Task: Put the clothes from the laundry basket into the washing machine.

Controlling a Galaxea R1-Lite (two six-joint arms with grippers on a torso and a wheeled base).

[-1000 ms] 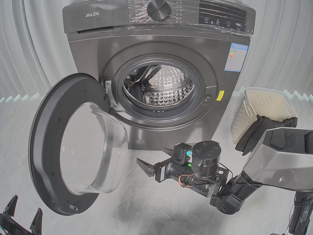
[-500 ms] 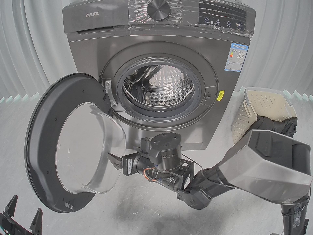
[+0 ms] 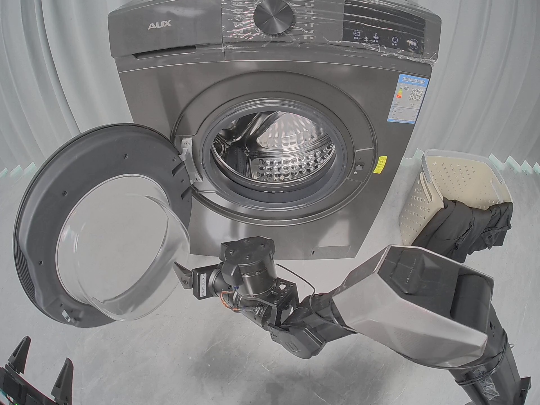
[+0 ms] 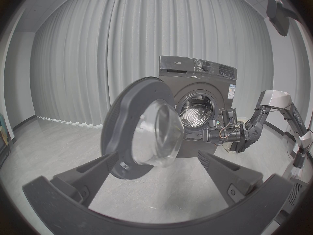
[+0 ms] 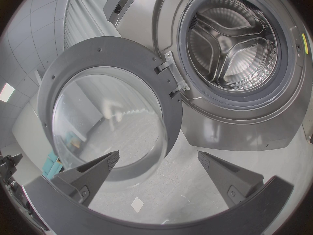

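Note:
The grey washing machine (image 3: pixel 270 85) stands with its round door (image 3: pixel 84 164) swung wide to the left and its steel drum (image 3: pixel 281 142) bare. Dark clothes (image 3: pixel 467 223) hang over the rim of the cream laundry basket (image 3: pixel 461 178) to the machine's right. My right gripper (image 3: pixel 183 277) is low in front of the machine, open and holding nothing, its tip right beside the door's glass bowl (image 3: pixel 118 243). In the right wrist view the fingers (image 5: pixel 94 173) spread before the door (image 5: pixel 107 53) and drum (image 5: pixel 233 43). My left gripper (image 3: pixel 39 367) rests open at the lower left.
Pale curtains (image 3: pixel 45 57) run behind the machine. Grey floor (image 3: pixel 169 355) lies free in front of it. The open door (image 4: pixel 130 115) juts out over the floor on the left, and my right arm (image 4: pixel 270 105) crosses low in front of the machine.
My right arm swept left across the machine's front, gripper first. The door swung farther open to the left with it. The left gripper stayed put.

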